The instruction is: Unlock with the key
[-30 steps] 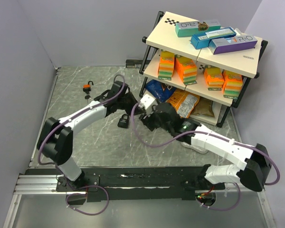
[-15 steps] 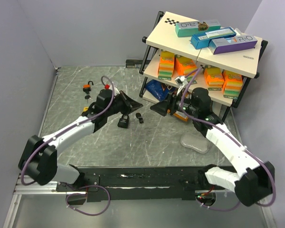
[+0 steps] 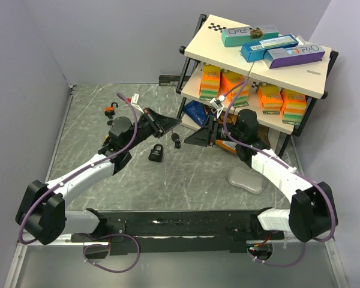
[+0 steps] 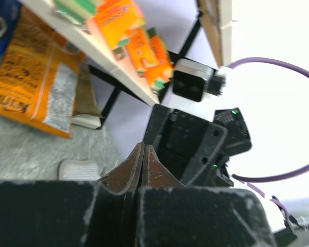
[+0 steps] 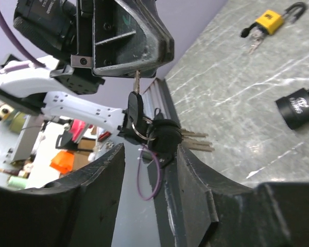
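I hold the key [image 5: 135, 108] up in my left jaws, over the middle of the worktop [image 3: 186, 175].
My left gripper [image 3: 173, 123] is clamped on the key's blade, and a bunch of keys [image 5: 164, 136] dangles under it. The black padlock [image 3: 156, 153] lies close by on the worktop. My right gripper [image 5: 150, 150] has its jaws apart, just short of the bunch.

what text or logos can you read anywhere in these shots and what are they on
"O'R·O", white logo, letters uncertain: on the teal box on the top shelf
"R·O", only partly seen: on the end of the purple box
Black print on the orange bag: blurred, unreadable
White lettering on the black padlock: too small to read
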### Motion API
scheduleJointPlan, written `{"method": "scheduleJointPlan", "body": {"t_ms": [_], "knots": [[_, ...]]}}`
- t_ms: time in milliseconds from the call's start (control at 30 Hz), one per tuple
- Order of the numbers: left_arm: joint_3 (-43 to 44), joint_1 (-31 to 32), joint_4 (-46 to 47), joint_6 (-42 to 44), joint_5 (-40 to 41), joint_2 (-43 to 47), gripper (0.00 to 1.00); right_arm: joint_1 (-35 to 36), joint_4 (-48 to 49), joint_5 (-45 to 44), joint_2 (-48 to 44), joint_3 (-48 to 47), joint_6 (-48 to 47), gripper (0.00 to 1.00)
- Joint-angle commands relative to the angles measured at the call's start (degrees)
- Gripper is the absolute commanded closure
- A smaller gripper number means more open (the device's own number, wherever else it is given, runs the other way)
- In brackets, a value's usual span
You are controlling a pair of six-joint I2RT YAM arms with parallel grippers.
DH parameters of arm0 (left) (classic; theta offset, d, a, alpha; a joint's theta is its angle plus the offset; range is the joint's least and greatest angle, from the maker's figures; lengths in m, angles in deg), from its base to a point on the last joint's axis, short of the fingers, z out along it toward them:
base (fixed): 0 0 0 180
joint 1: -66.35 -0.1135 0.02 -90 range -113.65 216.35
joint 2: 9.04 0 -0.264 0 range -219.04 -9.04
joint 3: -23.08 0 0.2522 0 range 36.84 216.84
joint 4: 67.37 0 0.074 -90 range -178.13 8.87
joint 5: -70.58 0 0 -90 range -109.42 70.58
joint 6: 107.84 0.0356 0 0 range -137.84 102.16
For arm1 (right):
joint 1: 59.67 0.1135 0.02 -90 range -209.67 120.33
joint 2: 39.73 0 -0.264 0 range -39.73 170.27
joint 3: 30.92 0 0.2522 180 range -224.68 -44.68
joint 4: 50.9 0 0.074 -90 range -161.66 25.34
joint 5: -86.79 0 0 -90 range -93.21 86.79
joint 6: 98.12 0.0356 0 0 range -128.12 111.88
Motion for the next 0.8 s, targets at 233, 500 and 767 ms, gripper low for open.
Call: {"method": "scheduleJointPlan", "body": {"t_ms": [233,500,767], "knots": [[0.02,1.41,11.38,0.61,-4.01,-0.35,0.99,1.79,8.48,3.35,2.61,-1.93,4.12,0.52],[1.16,2.12,10.25,1.58,-4.11,-1.14,0.99,2.85,7.08,2.56,2.53,-4.13,2.55,0.52],[1.51,2.12,9.28,2.63,-3.49,-0.53,0.99,1.97,-1.18,-1.39,-1.07,-3.61,-2.03,0.40]]}}
